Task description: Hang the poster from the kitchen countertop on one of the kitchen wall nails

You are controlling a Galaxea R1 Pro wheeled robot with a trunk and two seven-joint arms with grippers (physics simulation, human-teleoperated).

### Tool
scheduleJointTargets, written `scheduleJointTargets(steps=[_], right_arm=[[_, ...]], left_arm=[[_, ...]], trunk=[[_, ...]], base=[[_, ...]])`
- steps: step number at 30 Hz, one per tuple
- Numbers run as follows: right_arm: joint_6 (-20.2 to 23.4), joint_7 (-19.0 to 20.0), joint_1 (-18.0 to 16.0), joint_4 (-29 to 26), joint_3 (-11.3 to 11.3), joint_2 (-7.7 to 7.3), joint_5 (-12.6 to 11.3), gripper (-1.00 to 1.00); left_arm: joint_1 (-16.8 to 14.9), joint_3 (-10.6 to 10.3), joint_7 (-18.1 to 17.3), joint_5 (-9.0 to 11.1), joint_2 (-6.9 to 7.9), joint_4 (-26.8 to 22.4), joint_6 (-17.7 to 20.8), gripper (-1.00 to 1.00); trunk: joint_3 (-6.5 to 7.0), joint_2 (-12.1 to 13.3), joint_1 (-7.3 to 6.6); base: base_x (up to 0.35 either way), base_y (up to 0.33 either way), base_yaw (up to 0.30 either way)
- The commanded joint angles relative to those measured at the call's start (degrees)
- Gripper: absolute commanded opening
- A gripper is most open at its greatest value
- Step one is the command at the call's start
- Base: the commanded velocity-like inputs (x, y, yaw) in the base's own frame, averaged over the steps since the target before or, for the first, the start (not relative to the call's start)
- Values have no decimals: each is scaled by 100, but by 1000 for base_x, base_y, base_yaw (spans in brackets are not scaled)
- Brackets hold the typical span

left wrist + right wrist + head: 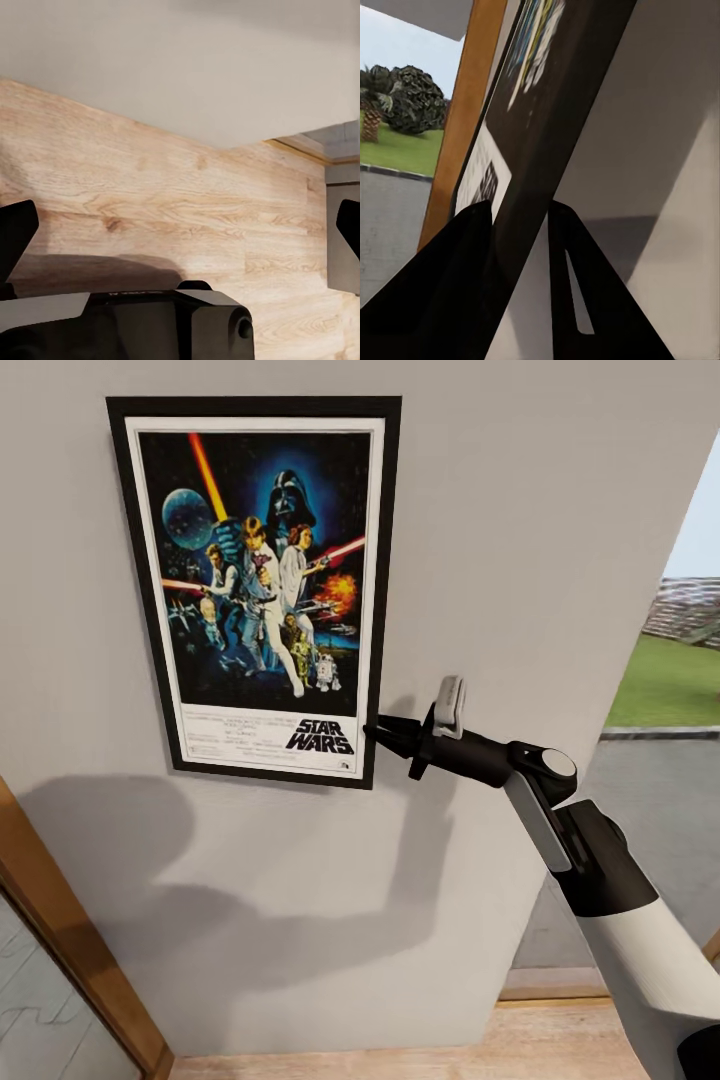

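The framed Star Wars poster (262, 585) stands upright and flat against the light grey wall (500, 510). My right gripper (380, 733) is shut on the poster's black frame at its lower right corner. The right wrist view has the frame edge (562, 112) running between the two dark fingers (457, 255), with the gripper (521, 214) clamped around it. My left gripper (180, 232) is open with nothing in it, pointing down at the wooden floor (172, 195). The wall nails are hidden and the kitchen countertop is out of view.
A wooden door frame (70, 950) slants across the lower left. To the right the wall ends at an opening onto grass (670, 680) and pavement. Light wood floor (400, 1060) runs along the foot of the wall.
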Motion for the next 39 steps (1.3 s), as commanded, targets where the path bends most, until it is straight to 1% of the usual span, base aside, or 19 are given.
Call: scheduleJointTargets(steps=[1, 29, 33, 39], right_arm=[[62, 3, -7, -2, 7, -4, -65, -100], [96, -8, -7, 21, 7, -4, -65, -100], [96, -7, -7, 14, 14, -4, -65, -100], [96, -8, -7, 12, 14, -4, -65, -100]], left_arm=[[-5, 12, -25, 32, -1, 0, 60, 100], [-5, 12, -32, 25, -15, 0, 60, 100], [-5, 12, -33, 24, 10, 14, 60, 100], [-5, 12, -34, 24, 16, 17, 60, 100]], trunk=[[-13, -13, 4], [-13, -13, 4], [-13, -13, 4], [-13, -13, 4]], base=[[4, 0, 0], [0, 0, 0], [6, 0, 0], [177, 0, 0]])
